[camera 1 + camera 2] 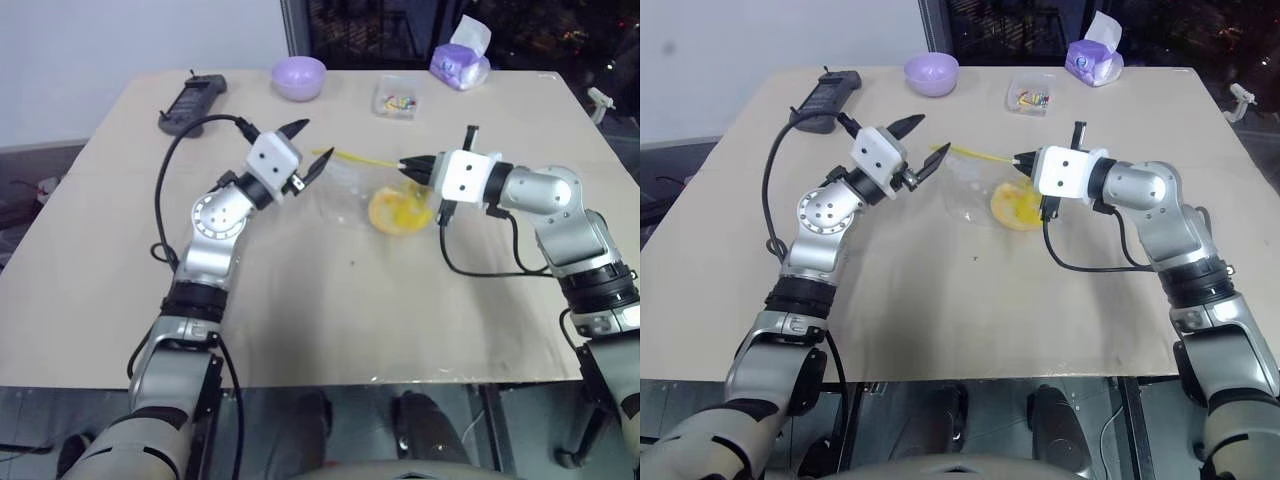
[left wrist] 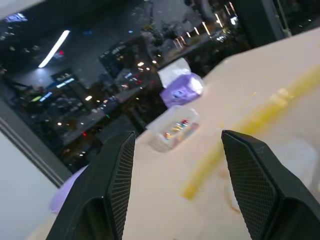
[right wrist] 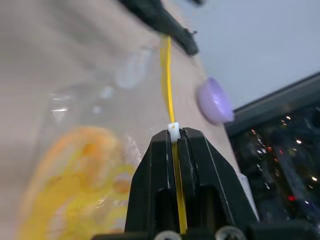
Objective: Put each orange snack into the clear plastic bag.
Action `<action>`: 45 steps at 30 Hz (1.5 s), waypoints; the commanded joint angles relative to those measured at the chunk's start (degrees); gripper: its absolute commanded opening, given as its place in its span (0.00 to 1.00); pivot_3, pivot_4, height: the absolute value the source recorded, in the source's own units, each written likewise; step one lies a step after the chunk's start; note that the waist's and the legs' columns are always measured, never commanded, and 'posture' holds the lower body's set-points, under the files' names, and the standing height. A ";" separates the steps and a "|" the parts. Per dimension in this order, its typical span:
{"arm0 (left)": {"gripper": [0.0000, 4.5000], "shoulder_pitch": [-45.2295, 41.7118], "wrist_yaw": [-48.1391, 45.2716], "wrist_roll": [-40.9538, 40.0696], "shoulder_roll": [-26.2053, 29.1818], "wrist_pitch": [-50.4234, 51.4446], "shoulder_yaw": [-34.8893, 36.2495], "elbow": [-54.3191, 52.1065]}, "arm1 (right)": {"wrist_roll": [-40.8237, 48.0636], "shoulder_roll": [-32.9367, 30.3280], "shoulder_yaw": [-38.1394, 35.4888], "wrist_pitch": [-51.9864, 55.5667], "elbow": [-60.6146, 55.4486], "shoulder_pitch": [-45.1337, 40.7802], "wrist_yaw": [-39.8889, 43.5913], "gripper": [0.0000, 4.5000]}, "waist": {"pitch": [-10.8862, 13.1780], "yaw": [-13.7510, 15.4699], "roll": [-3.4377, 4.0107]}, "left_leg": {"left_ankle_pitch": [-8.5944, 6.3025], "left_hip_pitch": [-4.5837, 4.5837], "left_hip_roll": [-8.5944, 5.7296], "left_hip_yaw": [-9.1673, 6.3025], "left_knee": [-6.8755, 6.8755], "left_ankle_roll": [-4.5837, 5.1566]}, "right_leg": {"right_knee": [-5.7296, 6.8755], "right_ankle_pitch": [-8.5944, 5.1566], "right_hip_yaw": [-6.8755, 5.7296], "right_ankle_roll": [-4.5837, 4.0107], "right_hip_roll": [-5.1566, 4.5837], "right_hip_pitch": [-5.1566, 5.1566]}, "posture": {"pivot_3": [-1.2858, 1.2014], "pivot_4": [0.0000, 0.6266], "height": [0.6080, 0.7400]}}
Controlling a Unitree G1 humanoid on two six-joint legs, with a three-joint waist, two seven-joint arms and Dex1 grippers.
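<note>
The clear plastic bag [image 1: 345, 190] hangs from my right gripper over mid-table, its yellow zip strip [image 1: 360, 158] stretched between the two grippers. An orange snack [image 1: 396, 212] sits inside the bag near its right end, seen through the plastic. My right gripper [image 1: 406, 165] is shut on the zip strip's right end, where the right wrist view shows a small white slider [image 3: 172, 127] at the fingertips and the snack [image 3: 75, 190] below. My left gripper [image 1: 312, 143] is open just beyond the strip's left end, holding nothing. The strip [image 2: 250, 130] runs past its right finger [image 2: 255, 185].
A lilac bowl [image 1: 299, 77], a small clear box with colourful bits [image 1: 396, 98] and a purple tissue pack [image 1: 460, 62] stand along the table's far edge. A dark handheld controller lies at the far left.
</note>
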 commanded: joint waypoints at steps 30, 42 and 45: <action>0.65 0.77 -17.27 -1.75 8.22 4.12 -0.71 -4.59 | -2.20 -1.28 -1.01 -2.35 -4.15 0.78 -1.36 0.00 | 0.00 0.02 0.00 | -0.13 0.04 0.02 -0.01 0.03 0.22 | 0.16 0.00 0.00 -0.01 0.04 -0.01 | 0.52 0.24 1.00; 0.65 -1.24 -17.43 -1.23 7.98 2.48 -1.15 -1.56 | -1.97 -1.32 -0.80 -3.21 -6.52 1.85 -0.15 0.00 | 0.00 -0.03 0.00 | -0.13 0.05 0.02 0.00 0.03 0.23 | 0.17 -0.01 0.00 0.00 0.04 -0.02 | 0.52 0.24 1.00; 0.65 -1.27 -17.46 -1.12 7.61 2.26 -1.22 -1.33 | -1.92 -1.20 -0.76 -3.14 -6.79 1.93 0.02 0.00 | 0.00 -0.01 0.00 | -0.13 0.04 0.02 0.00 0.03 0.23 | 0.17 -0.01 0.00 0.00 0.04 -0.02 | 0.52 0.24 1.00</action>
